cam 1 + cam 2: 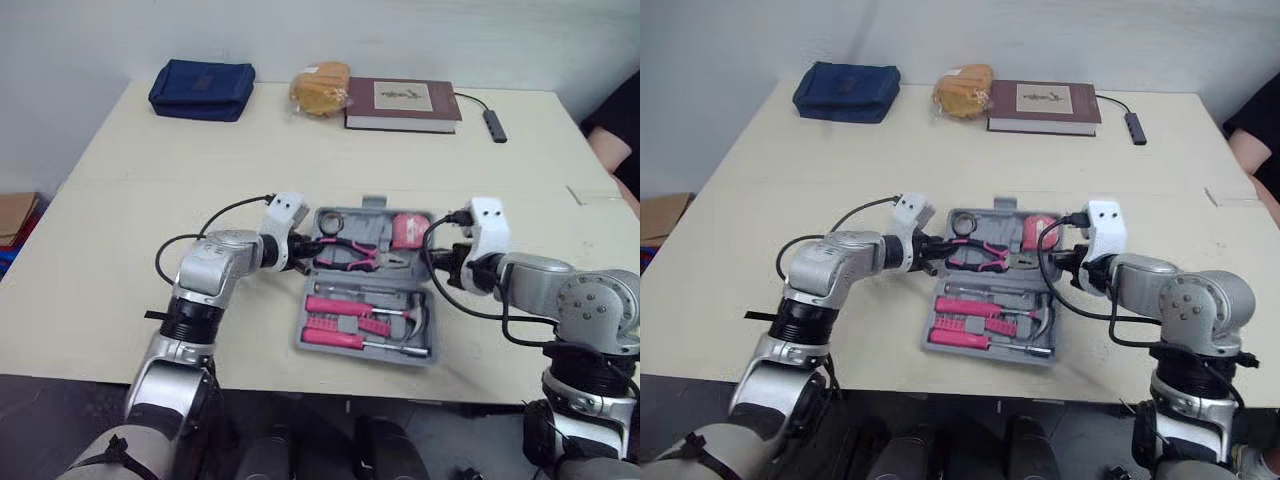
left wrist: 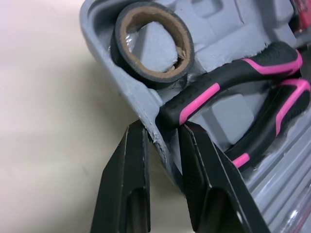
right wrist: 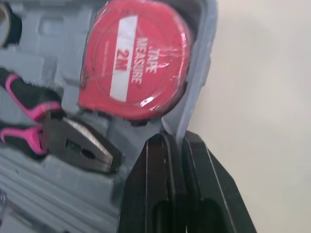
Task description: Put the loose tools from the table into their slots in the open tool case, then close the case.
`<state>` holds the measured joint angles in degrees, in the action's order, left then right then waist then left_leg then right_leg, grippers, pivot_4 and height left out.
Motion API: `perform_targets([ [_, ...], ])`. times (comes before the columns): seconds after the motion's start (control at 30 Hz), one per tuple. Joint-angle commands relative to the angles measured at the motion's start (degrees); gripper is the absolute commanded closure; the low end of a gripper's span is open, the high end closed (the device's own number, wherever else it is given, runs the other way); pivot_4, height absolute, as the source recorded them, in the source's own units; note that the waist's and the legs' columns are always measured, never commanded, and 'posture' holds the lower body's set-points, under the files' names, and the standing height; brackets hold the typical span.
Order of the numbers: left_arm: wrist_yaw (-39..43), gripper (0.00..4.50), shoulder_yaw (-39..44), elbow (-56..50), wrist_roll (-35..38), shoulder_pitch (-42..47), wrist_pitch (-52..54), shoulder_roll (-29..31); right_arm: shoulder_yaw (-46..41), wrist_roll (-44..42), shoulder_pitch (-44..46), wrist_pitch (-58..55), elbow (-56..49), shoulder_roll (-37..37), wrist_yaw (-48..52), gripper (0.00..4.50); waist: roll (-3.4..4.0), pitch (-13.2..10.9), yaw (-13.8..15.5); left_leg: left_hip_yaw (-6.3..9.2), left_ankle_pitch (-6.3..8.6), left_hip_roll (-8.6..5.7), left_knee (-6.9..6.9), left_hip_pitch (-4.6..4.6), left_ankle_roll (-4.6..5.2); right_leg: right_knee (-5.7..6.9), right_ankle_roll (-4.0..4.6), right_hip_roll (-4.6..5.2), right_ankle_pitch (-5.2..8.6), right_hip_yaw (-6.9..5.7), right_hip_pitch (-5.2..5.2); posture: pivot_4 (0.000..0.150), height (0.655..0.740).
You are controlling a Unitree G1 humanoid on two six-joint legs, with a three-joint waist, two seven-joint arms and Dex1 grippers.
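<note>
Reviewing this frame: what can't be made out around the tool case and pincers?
- Eye views: both grips on the grey plastic tool case, left pincer and right pincer, partly hidden behind white wrist housings.
- Left wrist view: pink-and-black pliers, head cut off by the frame edge.
- Eye views: bits in the pink holder, too small to count.

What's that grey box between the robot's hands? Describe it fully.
A grey plastic tool case, lying open flat on the table near its front edge. Its far half holds a tape roll, pink-and-black pliers and a red tape measure; the near half holds pink-handled tools. The left gripper and right gripper each pinch a side wall of the far half.
</note>
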<state>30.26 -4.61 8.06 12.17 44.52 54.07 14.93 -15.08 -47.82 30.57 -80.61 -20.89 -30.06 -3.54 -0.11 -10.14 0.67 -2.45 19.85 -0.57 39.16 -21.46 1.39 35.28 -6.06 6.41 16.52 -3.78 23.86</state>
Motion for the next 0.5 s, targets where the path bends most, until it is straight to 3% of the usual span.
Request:
perform_targets([
  [0.03,0.38,4.23,3.00,1.48,-0.31,-1.01,-13.54,0.65,6.25,9.77,-6.84,15.96,-5.05,-6.54,8.23,4.50,-0.01,0.00,0.31,-0.03,0.00,-0.04,-0.02,0.00,0.00,-0.04,-0.01,-0.01,0.00,-0.03,0.01,0.150,0.7400],
  [0.2,1.35,4.23,2.40,4.90,-2.18,-4.03,-27.11,2.11,15.08,27.51,-17.94,41.79,-1.49,-12.26,13.91,4.50,-0.02,-0.01,0.51,-0.38,0.00,-0.03,-0.03,0.17,0.02,-0.03,-0.11,-0.08,-0.06,-0.22,-0.01,0.150,0.7400],
  [0.33,4.78,4.23,0.61,9.17,-6.14,-9.64,-54.45,4.46,20.47,43.48,-26.20,66.76,6.07,-14.51,13.54,4.50,-0.03,0.00,0.58,-0.45,0.00,-0.03,-0.03,0.29,0.02,-0.03,-0.13,-0.07,-0.07,-0.16,-0.06,0.150,0.7400],
  [0.5,6.98,4.23,0.23,12.25,-6.76,-14.07,-67.35,5.74,24.06,58.64,-31.22,84.52,14.75,-15.73,9.11,4.50,-0.05,0.03,0.44,-0.45,0.00,0.02,-0.01,0.45,0.01,-0.19,-0.12,-0.08,-0.07,-0.19,-0.22,0.150,0.7400],
])
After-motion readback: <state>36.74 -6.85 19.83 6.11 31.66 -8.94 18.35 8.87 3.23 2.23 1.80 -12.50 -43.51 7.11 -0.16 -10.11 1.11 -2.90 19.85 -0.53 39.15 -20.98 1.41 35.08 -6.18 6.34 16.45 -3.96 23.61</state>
